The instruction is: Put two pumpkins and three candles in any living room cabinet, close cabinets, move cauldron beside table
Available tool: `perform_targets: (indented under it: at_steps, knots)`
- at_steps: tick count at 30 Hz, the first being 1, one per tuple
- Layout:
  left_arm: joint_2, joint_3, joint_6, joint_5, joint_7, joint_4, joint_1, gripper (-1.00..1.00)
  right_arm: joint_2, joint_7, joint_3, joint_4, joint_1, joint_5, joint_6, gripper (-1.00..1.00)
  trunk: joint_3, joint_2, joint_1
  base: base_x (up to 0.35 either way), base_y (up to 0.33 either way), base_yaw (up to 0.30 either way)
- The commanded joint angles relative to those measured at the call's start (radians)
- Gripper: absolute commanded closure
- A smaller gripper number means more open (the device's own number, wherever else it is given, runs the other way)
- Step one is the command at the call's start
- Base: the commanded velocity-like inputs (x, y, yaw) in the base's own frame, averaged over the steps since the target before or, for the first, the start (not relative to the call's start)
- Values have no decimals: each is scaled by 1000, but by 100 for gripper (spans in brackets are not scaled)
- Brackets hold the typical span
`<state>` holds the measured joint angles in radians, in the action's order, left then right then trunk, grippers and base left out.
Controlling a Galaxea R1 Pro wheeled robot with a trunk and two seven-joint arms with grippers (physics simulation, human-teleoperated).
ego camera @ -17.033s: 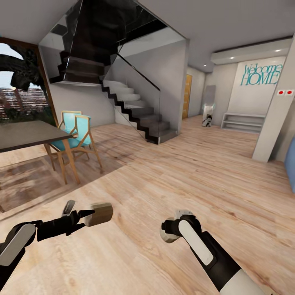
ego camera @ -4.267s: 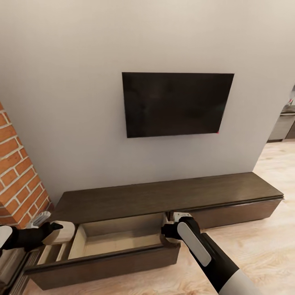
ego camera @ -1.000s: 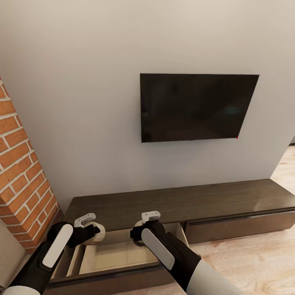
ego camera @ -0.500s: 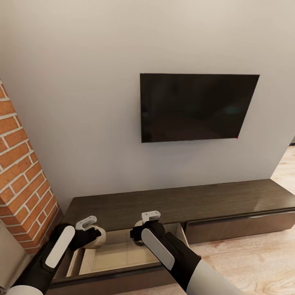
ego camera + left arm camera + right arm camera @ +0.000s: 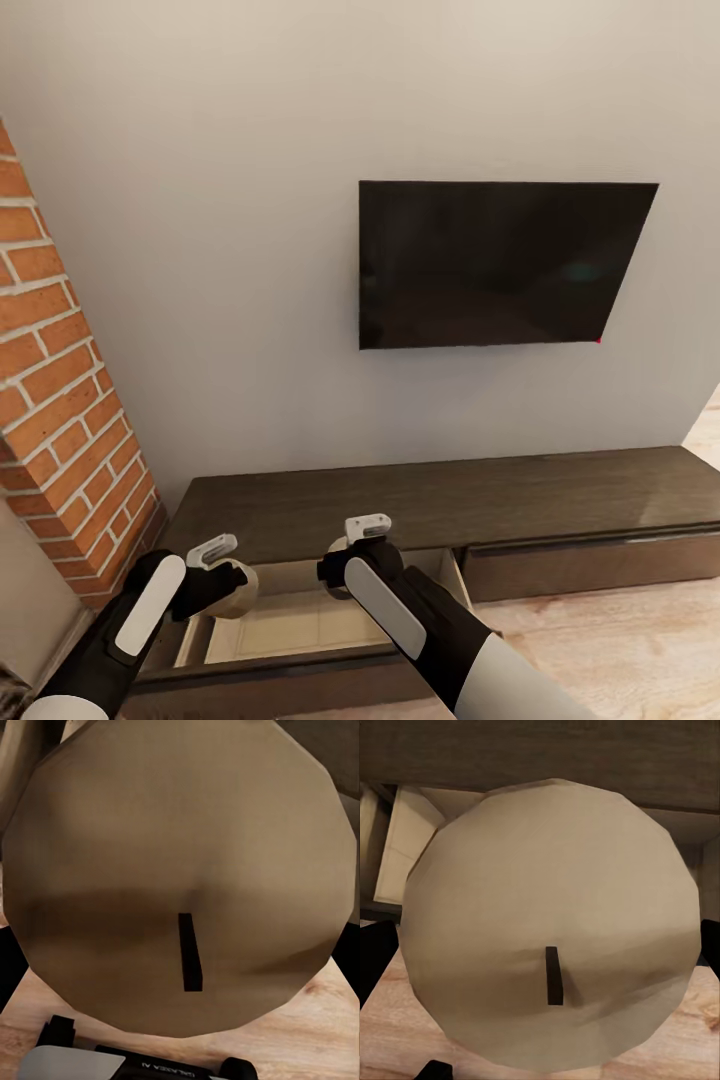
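Grey wall, one TV (image 5: 500, 262), one cabinet (image 5: 440, 495) with left drawer (image 5: 300, 625) open. Two candles: left gripper (image 5: 232, 580) clamps one candle (image 5: 180, 870), right gripper (image 5: 345, 570) clamps the other candle (image 5: 551, 945), both over the drawer.

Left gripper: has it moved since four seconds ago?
Yes: against the drawer, the left gripper and its candle shifted rightward from the left end.

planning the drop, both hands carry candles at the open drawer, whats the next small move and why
Probably lower the left hand and release its candle into the open drawer of the cabinet. That candle already hangs over the drawer's pale inside, so a short descent should do. The right hand's candle can follow.
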<state>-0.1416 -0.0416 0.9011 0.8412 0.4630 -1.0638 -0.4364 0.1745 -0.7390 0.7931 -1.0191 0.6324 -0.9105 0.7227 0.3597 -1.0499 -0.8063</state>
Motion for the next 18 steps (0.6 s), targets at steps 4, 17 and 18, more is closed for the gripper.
perform_targets:
  at_steps: [4,17,18]
  knots:
    - [-1,-3,1,9,10,-2,-1,100,0,-10,0,-1,1,-13,-1,100,0,-1,0,0,0,111]
    - [-1,-4,1,10,9,-4,-1,100,0,-8,0,-1,1,-13,-3,100,0,-1,0,95,26,7]
    - [-1,-4,1,10,9,-4,-1,100,0,-8,0,-1,1,-13,-2,100,0,-1,0,120,130,0]
